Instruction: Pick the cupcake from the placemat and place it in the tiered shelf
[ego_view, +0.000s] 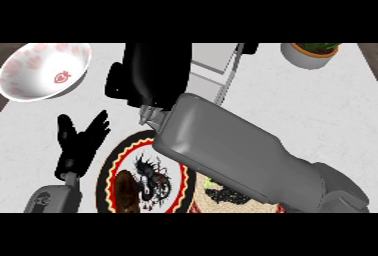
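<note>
My right hand (151, 75) is raised at the top centre, its black fingers curled, just left of the grey tiered shelf (214, 70). The cupcake is hidden by the hand. The round placemat (118, 160), with a red and yellow border and a dark dragon pattern, lies low in the view, only its upper right edge covered by my right forearm. My left hand (80, 137) rests open, fingers up, left of the mat.
A white bowl (44, 70) with pink marks stands at the top left. A potted plant (310, 52) stands at the top right. A dark brown patch (127, 192) shows on the mat's left part. The edge of a second placemat with a dark print (225, 196) sits under the forearm.
</note>
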